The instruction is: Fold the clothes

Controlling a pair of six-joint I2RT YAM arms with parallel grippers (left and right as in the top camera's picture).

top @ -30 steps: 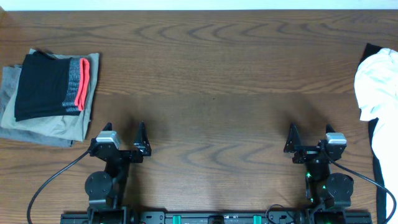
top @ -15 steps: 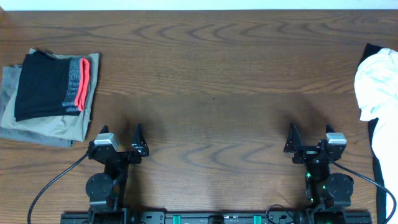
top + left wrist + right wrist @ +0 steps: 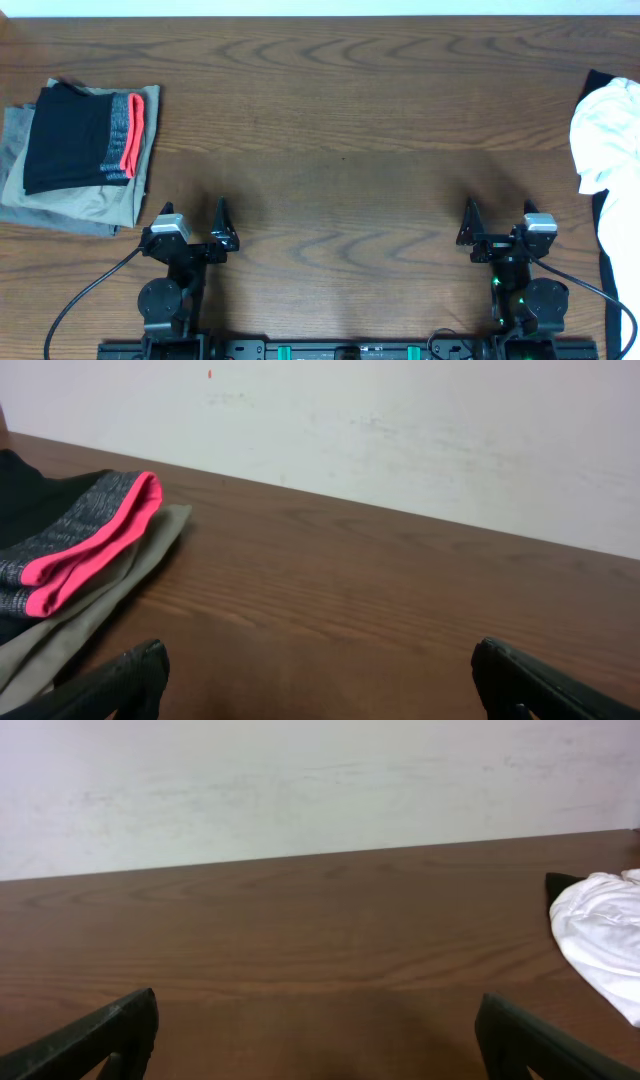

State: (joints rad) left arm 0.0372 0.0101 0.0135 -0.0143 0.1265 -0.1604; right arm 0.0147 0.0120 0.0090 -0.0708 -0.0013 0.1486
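- The left fingers (image 3: 224,212) stand spread wide and hold nothing; in the left wrist view only bare wood lies between their dark tips (image 3: 135,672).
- The right fingers (image 3: 469,218) are likewise spread wide and empty, with bare wood between them in the right wrist view (image 3: 125,1025).
- Both sets are raised above the near edge of the desk (image 3: 340,120), well apart from each other and touching no cloth.
- The black pants (image 3: 70,140) lie folded at the far left of the desk, beyond the left fingers and a little to their left.
- Their grey waistband (image 3: 118,135) faces right, and its red-orange edge (image 3: 132,132) runs along that side.
- The pants rest on top of folded tan trousers (image 3: 95,200), which show below and to the right of them.
- At the right edge of the desk a crumpled white garment (image 3: 610,130) lies over a black cloth (image 3: 604,235), partly out of view.
- A pale wall (image 3: 400,430) stands behind the desk.
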